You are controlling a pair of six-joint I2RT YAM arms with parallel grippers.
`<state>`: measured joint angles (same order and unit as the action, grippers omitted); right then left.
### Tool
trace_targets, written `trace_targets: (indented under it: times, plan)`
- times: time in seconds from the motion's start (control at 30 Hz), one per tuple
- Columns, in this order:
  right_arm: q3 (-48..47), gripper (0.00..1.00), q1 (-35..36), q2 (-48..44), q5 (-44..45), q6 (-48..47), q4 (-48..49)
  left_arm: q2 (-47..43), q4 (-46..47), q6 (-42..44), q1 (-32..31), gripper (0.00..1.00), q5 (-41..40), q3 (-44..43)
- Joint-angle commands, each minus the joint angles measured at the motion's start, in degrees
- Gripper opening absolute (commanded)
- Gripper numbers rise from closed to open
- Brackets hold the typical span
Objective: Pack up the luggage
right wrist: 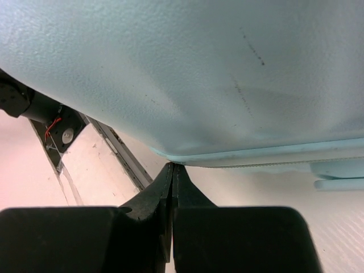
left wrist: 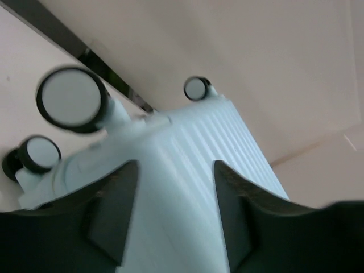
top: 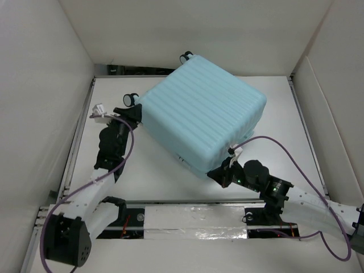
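Note:
The luggage [top: 202, 116] is a big pale aqua ribbed suitcase that lies closed and askew on the white table [top: 142, 170]. My left gripper [top: 134, 115] is at its left corner, beside a black-and-white wheel [top: 132, 99]. In the left wrist view this gripper [left wrist: 173, 216] is open, and the ribbed shell [left wrist: 187, 165] fills the gap between its dark fingers [left wrist: 114, 210]. My right gripper [top: 218, 173] is at the near corner of the case. In the right wrist view it [right wrist: 172, 166] is shut on nothing, its tips touching the lower rim of the shell [right wrist: 182, 74].
White walls [top: 45, 85] box in the table on three sides. A metal rail [top: 193, 219] runs along the near edge between the arm bases. Purple cables [top: 296, 165] loop off both arms. Another wheel [top: 186, 57] sticks out at the far corner of the case.

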<state>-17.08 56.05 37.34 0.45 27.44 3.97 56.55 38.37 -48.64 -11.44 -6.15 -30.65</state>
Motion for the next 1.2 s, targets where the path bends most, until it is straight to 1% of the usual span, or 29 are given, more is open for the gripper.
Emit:
trace_targets:
  times: [0.0,0.03,0.07,0.1,0.13,0.2,0.23,0.27,0.3,0.37,0.4,0.5,0.67,0.77,0.93,0.97,1.03,1.07,1.13,1.17]
  plan:
    - [-1.91,0.0,0.02,1.68,4.12,-0.63,8.24,-6.89,-2.58,4.77,-4.63,0.43,1.57,6.82]
    - [-1.64,0.0,0.02,2.12,4.12,-0.46,8.6,-7.77,-4.34,7.4,-7.86,0.38,2.45,8.23]
    - [-1.2,0.0,0.02,2.38,4.04,-0.2,9.21,-8.56,-6.1,8.81,-9.81,0.33,3.07,10.68]
    - [-1.03,0.0,0.02,2.91,4.03,-0.2,9.39,-8.83,-9.86,10.05,-11.83,0.25,2.73,11.83]
    - [-0.94,0.0,0.54,3.09,4.21,-0.11,9.31,-9.18,-11.29,10.84,-15.94,0.2,1.51,13.24]
    - [-0.24,0.0,0.55,3.09,5.08,0.33,9.39,-10.15,-10.78,10.33,-19.74,0.11,1.14,17.98]
    - [0.03,0.0,0.55,3.0,5.35,0.51,9.39,-10.06,-9.9,9.37,-23.59,0.1,1.32,19.48]
    - [0.2,0.03,0.55,3.0,5.53,0.77,9.31,-9.54,-8.41,7.96,-25.45,0.11,1.49,21.93]
    - [0.38,0.14,0.55,3.0,5.79,0.95,9.22,-8.84,-6.31,7.34,-27.21,0.17,1.06,22.56]
    - [0.73,0.24,0.55,3.26,6.05,1.38,9.57,-5.43,-4.89,6.9,-29.68,0.3,0.96,22.31]
    - [0.56,0.32,0.55,3.35,5.88,1.39,9.57,-4.27,-2.8,7.24,-30.21,0.4,2.1,21.87]
    - [-0.05,0.4,0.55,4.49,5.44,1.3,8.96,0.04,2.3,7.95,-30.22,0.48,5.09,20.73]
    - [0.12,0.42,1.16,5.28,5.62,2.09,9.13,7.51,5.92,9.27,-30.22,0.48,9.49,17.3]
    - [0.38,0.42,1.86,5.64,6.14,3.31,8.08,9.18,8.21,9.09,-30.22,0.47,10.81,17.03]
    - [3.1,0.39,4.85,1.34,12.99,7.27,7.55,8.4,9.44,10.06,-30.22,0.46,11.51,17.03]
    - [3.28,0.39,4.86,0.72,14.13,7.88,6.33,7.7,9.44,10.93,-30.22,0.46,11.6,16.94]
    - [2.58,0.32,5.56,-0.42,16.68,7.63,5.0,7.17,9.0,11.64,-30.22,0.46,11.6,16.68]
    - [1.97,0.32,5.56,-0.34,17.21,6.84,3.26,7.69,9.09,11.9,-30.22,0.46,12.04,15.98]
    - [-1.63,0.33,5.56,-0.08,20.19,5.87,-0.08,8.92,9.18,13.05,-30.22,0.46,13.26,14.67]
    - [-3.03,0.35,5.56,0.1,21.95,6.13,-4.36,10.4,9.79,13.05,-30.22,0.46,14.4,13.96]
